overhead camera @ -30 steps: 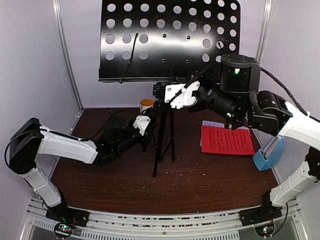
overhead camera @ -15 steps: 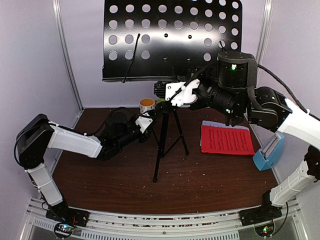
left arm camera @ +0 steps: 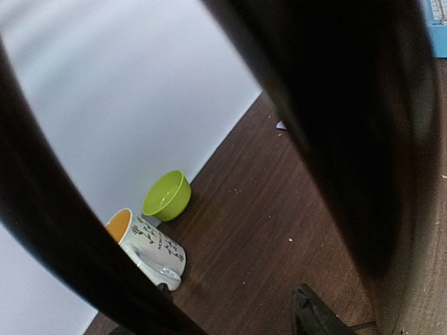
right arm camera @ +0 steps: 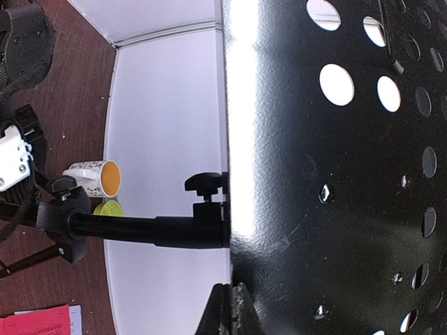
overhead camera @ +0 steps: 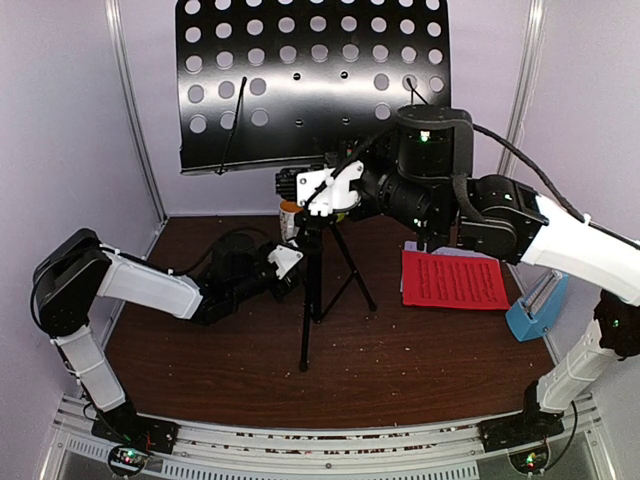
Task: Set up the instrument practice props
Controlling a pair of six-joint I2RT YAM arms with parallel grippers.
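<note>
Music stand (overhead camera: 309,290) stood upright on its spread tripod legs in the middle of the brown table (overhead camera: 200,370), its pole running straight up. Its perforated black desk (overhead camera: 310,80) faced the near edge, its long side running left to right, with the lip dipping slightly toward the left.

No brand showed on the stand. The red page (overhead camera: 455,280) carried lines of print too small to read, and a pale page (overhead camera: 430,247) peeped out from under its far edge. Both lay flat to the right of the stand. The light-blue metronome (overhead camera: 535,305) lay just beyond them at the table's right edge. The mug (left arm camera: 150,244), upright beside the green bowl (left arm camera: 167,195), bore small dark marks that could not be read.

The right arm arched high from its base and reached leftward, wrist level. The right gripper (overhead camera: 300,186) sat just under the desk, and in the wrist view its fingers (right arm camera: 222,314) were drawn close together against the desk's edge. The left arm lay low across the table, forearm stretched rightward. The left gripper (overhead camera: 286,258) was against the lower pole. Dark blurred bars filled its wrist view, so how far it was open could not be told.
</note>
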